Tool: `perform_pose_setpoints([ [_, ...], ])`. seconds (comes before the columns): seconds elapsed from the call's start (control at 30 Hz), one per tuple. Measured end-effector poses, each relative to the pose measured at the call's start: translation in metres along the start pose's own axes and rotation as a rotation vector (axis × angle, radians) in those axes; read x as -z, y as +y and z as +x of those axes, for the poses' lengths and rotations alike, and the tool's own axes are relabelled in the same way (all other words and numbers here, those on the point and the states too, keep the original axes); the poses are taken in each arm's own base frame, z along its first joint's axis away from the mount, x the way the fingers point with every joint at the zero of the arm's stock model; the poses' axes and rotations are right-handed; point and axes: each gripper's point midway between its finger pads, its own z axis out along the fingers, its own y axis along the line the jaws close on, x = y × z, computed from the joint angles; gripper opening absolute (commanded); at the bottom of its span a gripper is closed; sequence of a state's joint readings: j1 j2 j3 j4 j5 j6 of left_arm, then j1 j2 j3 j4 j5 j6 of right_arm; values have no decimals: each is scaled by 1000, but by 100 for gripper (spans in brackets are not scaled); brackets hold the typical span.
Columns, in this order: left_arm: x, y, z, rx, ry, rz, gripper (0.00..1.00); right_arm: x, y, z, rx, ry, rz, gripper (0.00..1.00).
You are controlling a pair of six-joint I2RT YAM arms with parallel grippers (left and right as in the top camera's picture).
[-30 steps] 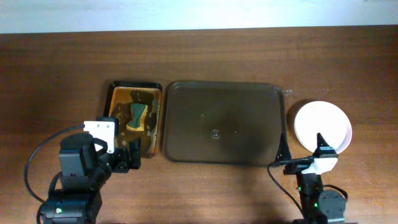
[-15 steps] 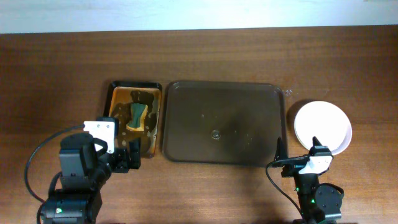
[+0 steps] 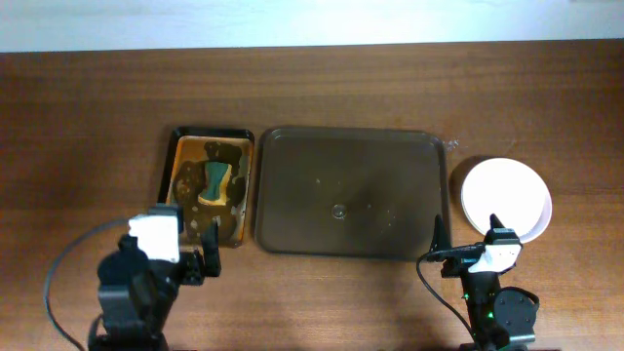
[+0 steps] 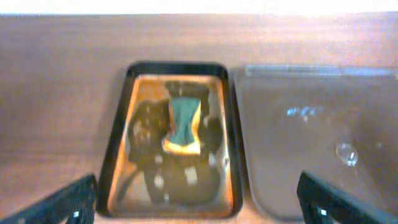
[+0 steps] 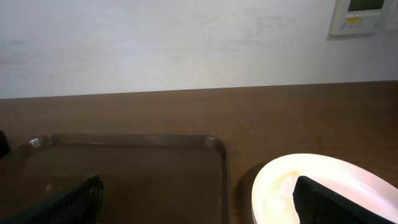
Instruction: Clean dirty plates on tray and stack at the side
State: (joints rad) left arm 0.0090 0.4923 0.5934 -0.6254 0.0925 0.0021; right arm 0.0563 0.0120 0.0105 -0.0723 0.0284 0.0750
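A white plate [image 3: 505,200] lies on the table just right of the large brown tray [image 3: 351,190], whose surface holds no plates. The plate also shows in the right wrist view [image 5: 286,183], beside the tray [image 5: 124,168]. A green and yellow sponge [image 3: 214,182] lies in a small black tray of brownish liquid [image 3: 178,156]; both show in the left wrist view, the sponge [image 4: 184,124] and the small tray [image 4: 121,143]. My left gripper [image 3: 201,246] [image 4: 199,211] is open and empty, just in front of the small tray. My right gripper [image 3: 466,242] [image 5: 199,208] is open and empty, in front of the plate and the large tray's right corner.
The large tray's left part [image 4: 311,137] lies close against the small tray's right side. A white wall [image 5: 186,43] rises behind the table's far edge. A cable loops from each gripper back along its arm.
My left gripper has turned a little, staying just in front of the small tray. My right gripper has sunk slightly by the plate's near rim and is now still.
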Motion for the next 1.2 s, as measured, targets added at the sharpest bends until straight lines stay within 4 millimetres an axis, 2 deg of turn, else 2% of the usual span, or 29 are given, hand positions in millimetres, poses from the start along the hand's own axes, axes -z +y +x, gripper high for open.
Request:
perform_pose_setpoints([
  [0.07,-7,0,12,-5,-103,0,100,0,0,0,0,0,0,98],
  [0.17,-10,1,13,-8,-252,2,100,0,0,0,0,0,-2,98],
  [0.23,-10,1,5,-13,-413,4,100,0,0,0,0,0,-2,98],
  [0.37,-3,1,-8,-27,-613,5,100,0,0,0,0,0,-2,98],
  [0.47,-9,8,0,-13,-589,-35,100,0,0,0,0,0,-2,98],
  [0.53,-24,15,26,3,-472,-68,100,0,0,0,0,0,-2,99],
  [0.57,-27,17,32,7,-445,-78,100,0,0,0,0,0,-2,98],
  [1.2,-27,19,32,10,-446,-90,100,0,0,0,0,0,-3,98],
])
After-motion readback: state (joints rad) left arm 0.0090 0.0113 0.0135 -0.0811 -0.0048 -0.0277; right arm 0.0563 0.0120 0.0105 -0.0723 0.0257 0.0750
